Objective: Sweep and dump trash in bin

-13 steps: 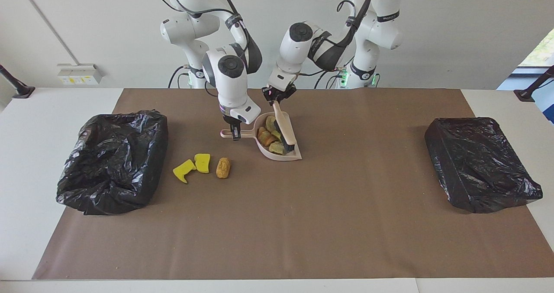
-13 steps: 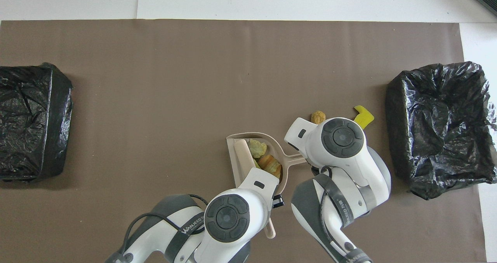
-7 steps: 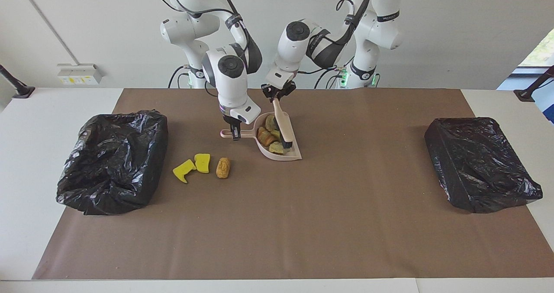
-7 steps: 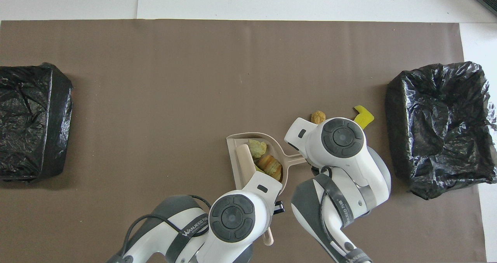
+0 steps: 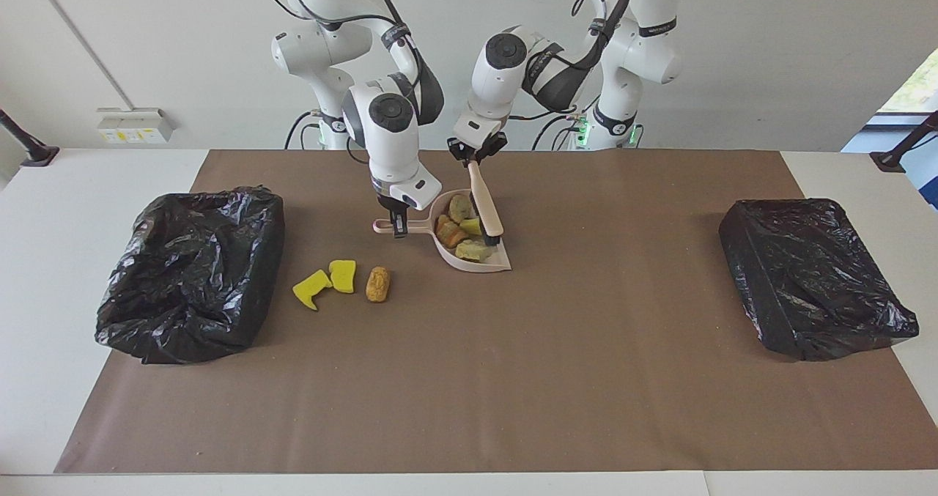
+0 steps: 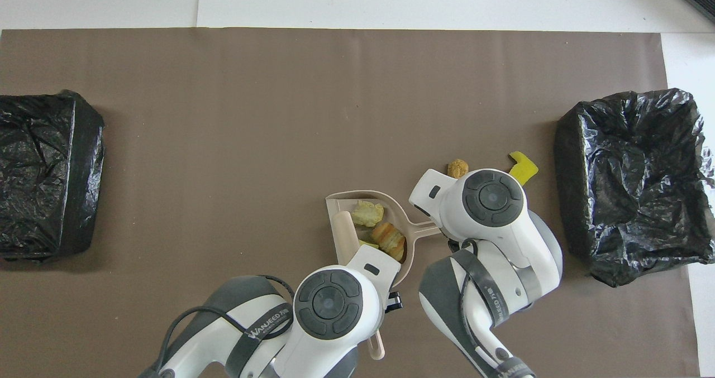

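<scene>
A pinkish dustpan [image 5: 475, 263] lies on the brown mat, holding several tan, orange-brown and greenish trash lumps [image 5: 456, 231]. My right gripper [image 5: 399, 226] is shut on the dustpan's handle [image 5: 382, 225]. My left gripper [image 5: 475, 156] is shut on the beige brush handle [image 5: 486, 199], and the dark bristles [image 5: 492, 241] stand in the pan beside the lumps. Two yellow sponge pieces [image 5: 311, 289] [image 5: 343, 275] and a tan lump [image 5: 378, 283] lie on the mat between the pan and the open bin [image 5: 194, 269]. In the overhead view the pan [image 6: 334, 206] and its lumps [image 6: 368, 213] show, but both grippers are hidden under their wrists.
The open black-bagged bin [image 6: 631, 182] stands at the right arm's end of the table. A second black-bagged box [image 5: 810, 276] stands at the left arm's end. The brown mat [image 5: 513, 379] covers the table's middle.
My left gripper has risen and drawn slightly toward the robots, tilting the brush steeper and pulling its bristles back inside the pan. The right gripper, dustpan and loose trash have not moved.
</scene>
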Motion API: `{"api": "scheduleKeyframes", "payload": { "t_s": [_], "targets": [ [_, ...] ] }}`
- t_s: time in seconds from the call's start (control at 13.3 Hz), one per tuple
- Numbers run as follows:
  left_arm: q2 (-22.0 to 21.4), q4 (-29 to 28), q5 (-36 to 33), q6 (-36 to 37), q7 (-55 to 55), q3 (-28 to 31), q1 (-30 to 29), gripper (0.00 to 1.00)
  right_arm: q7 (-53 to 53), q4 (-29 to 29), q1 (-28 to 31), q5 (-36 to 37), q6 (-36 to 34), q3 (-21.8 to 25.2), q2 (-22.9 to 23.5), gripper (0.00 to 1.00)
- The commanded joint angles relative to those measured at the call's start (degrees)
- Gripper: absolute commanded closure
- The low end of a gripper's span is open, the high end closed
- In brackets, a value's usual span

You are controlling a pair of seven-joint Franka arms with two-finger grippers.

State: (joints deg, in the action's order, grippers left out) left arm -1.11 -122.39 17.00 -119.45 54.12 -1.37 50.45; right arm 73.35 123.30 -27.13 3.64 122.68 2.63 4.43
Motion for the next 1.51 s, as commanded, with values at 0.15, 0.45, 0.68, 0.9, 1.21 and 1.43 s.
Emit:
{"api": "scheduleKeyframes", "payload": {
  "t_s": [0.15, 0.45, 0.68, 0.9, 1.21, 1.43],
  "targets": [
    [-2.8, 1.7, 0.0, 4.7, -0.9, -0.1, -0.5, 1.0, 0.9, 0.8, 0.8, 1.2, -0.2, -0.3, -0.5, 1.0],
    [-3.4, 2.2, -0.1, 4.9, -0.4, -0.5, -0.5, 1.0, 0.9, 0.6, 1.8, 1.2, -0.3, -0.3, -0.4, 1.0],
    [-4.1, 1.8, -0.1, 7.4, -0.6, -0.6, -0.5, 1.0, 0.8, 0.5, 1.9, 1.2, -0.3, -0.3, -0.4, 1.0],
    [-7.5, -3.4, -0.1, 8.0, -0.9, -0.6, -0.5, 1.0, 1.6, -1.1, 4.6, 1.0, -3.1, -0.3, -0.7, 1.0],
    [-12.5, -12.4, -0.4, 6.1, -0.5, -1.2, 1.6, 1.0, 2.8, -1.9, 6.6, 1.0, -4.2, -0.3, -1.7, 1.0],
    [-12.5, -17.1, -0.4, 0.1, 1.9, -4.9, 3.6, 1.0, 4.3, -3.0, 9.9, 0.7, -5.1, -0.3, -3.5, 1.0]
  ]
}}
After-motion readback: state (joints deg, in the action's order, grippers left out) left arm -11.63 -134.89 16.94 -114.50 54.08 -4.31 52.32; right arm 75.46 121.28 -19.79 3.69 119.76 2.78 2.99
